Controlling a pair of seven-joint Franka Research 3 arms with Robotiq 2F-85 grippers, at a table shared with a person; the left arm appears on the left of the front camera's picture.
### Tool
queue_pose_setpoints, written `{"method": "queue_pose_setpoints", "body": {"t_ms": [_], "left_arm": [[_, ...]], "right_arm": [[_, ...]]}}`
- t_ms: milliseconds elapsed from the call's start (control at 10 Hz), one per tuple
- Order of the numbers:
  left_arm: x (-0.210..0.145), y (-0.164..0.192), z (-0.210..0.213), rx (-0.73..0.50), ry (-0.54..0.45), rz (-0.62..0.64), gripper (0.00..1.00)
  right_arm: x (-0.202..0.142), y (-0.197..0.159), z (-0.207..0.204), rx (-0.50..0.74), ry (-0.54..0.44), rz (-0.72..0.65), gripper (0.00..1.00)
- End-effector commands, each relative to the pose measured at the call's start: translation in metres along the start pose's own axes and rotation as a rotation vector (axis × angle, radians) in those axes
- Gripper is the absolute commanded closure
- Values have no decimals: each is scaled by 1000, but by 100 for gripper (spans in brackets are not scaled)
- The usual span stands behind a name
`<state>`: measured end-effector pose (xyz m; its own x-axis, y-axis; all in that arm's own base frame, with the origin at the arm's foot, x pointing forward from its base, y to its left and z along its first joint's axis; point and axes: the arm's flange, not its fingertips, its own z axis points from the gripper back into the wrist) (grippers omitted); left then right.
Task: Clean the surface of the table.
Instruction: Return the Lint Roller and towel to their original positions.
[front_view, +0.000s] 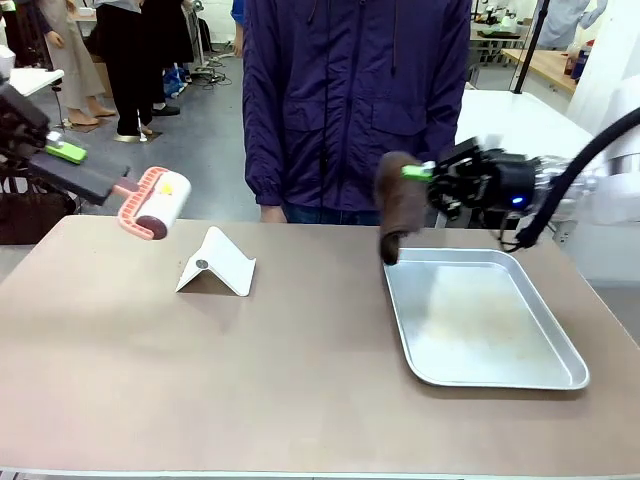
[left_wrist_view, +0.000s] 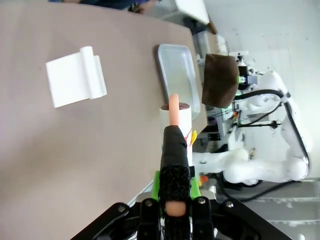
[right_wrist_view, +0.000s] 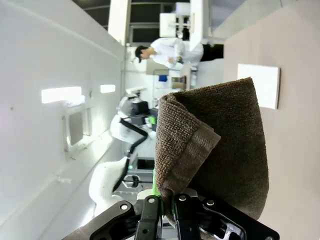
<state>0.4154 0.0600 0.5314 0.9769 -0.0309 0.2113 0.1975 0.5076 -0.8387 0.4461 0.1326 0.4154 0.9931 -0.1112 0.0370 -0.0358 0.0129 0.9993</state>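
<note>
Metal tray (front_view: 480, 330): silver, shallow, rectangular, lying flat at the right of the scene, its bottom smudged.
White stand (front_view: 216, 264): a folded, tent-shaped piece with a small round hole, left of centre, well apart from the tray.
Lint roller (front_view: 155, 203): pink handle and frame, white roll, raised in the air at far left.
Brown cloth (front_view: 398, 205): hanging folded over the tray's far left corner.
Person (front_view: 355, 100): standing at the far side in a dark purple jacket.
</note>
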Motion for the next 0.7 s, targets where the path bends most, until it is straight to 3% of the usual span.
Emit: {"method": "queue_pose_setpoints", "body": {"t_ms": [0,200,300,400,600], "left_arm": [[9,-19,-20,87,71,-9,78],[19,-32,-45,153,92,-26,78],[21,-38,-58,190,92,-44,78],[25,-43,-73,235,99,-56,78],[38,-50,-95,265,56,-30,78]], "right_arm": [[-12,-18,-50,-105,-17,-25,93],[-8,-47,-82,-199,-37,-88,93],[-9,-54,-91,-183,26,-77,93],[-10,-60,-94,-164,59,-82,93],[-5,-69,-87,-206,22,-117,93]]}}
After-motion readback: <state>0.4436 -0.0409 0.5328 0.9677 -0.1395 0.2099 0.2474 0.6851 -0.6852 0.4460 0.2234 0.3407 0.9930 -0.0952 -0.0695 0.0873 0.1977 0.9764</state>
